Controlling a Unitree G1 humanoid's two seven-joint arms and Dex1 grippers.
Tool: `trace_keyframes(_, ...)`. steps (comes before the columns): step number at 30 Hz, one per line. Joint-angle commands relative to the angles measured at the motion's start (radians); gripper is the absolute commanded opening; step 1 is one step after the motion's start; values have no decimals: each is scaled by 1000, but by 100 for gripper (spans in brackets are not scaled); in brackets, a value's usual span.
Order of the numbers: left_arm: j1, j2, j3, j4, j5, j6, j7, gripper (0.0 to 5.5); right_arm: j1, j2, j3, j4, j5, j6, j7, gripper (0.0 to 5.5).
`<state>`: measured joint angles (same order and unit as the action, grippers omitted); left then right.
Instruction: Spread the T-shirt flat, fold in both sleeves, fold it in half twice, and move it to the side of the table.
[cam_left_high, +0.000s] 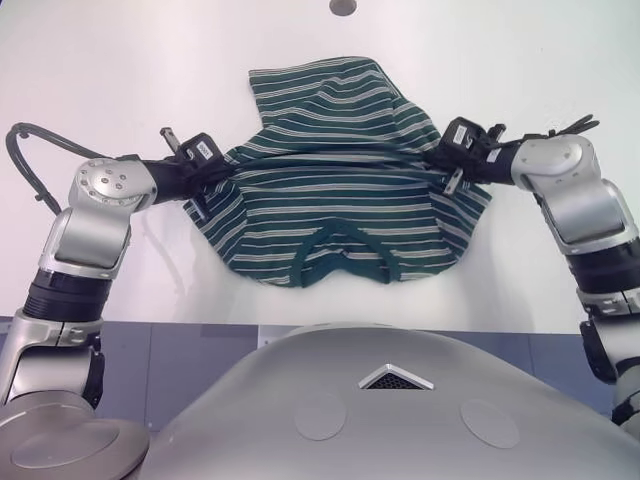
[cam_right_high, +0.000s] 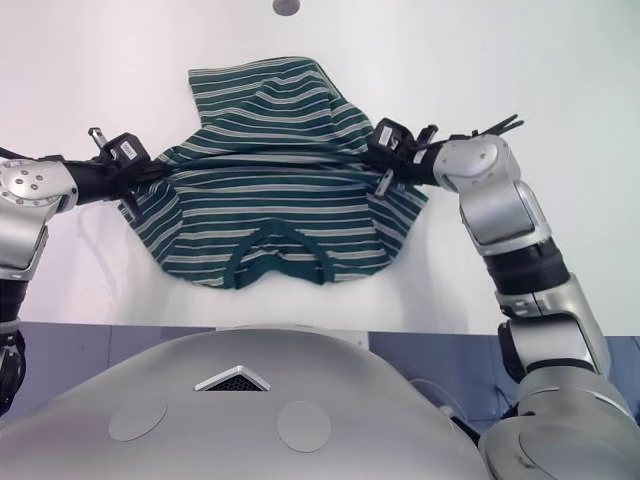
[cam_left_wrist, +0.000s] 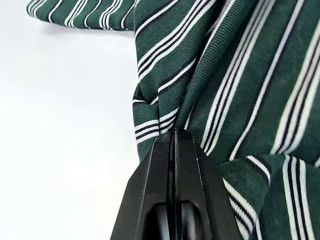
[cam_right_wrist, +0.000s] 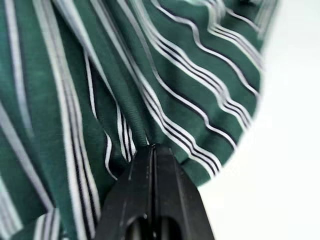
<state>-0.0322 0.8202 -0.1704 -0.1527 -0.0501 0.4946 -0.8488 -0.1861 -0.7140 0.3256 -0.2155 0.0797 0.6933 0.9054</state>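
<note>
White worktop below, wide and plain. Near its middle, green striped T-shirt, rumpled and bunched, collar toward the near edge and hem toward the far side. Was not yet flat: drawn into a taut ridge from side to side, sleeves showing on either side of the collar. Was gripped at its left side by left hand, fingers clamped tight on a pinch of fabric. Was gripped at its right side by right hand, likewise closed on a fold. Seemed held so in order to pull the two sides apart and spread the cloth, the first step of the job. At the worktop's far edge, small grey disc, well apart from the T-shirt. Looked to be hindered by nothing around, only by the T-shirt's own creases.
</note>
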Motion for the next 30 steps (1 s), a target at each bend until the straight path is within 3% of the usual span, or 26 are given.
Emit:
trace_keyframes(1, -9, -10, 0, -2, -28, 24, -28, 1, -163, 97, -141, 115, 102, 54, -37, 3)
trace_keyframes(3, -68, -19, -13, 23, -14, -15, -32, 1, -297, 171, -190, 334, 109, -34, -86, 3)
trace_keyframes(7, -317, -194, -115, -11, -47, -33, -67, 1, -472, 280, -141, 808, 9, -290, -138, 3)
trace_keyframes(13, -366, -459, -320, 138, -27, 28, -29, 1, -610, 408, -140, 1168, -31, -484, -110, 3)
trace_keyframes(17, -358, -449, -430, 234, 16, 60, -89, 1, -624, 429, -160, 1211, -26, -514, -63, 3)
trace_keyframes(24, -336, -420, -438, 234, 26, 48, -90, 1, -571, 436, -61, 1252, -140, -491, 22, 3)
trace_keyframes(30, -276, -330, -460, 155, 20, 66, -130, 1, -659, 341, 97, 1424, -380, -708, -194, 3)
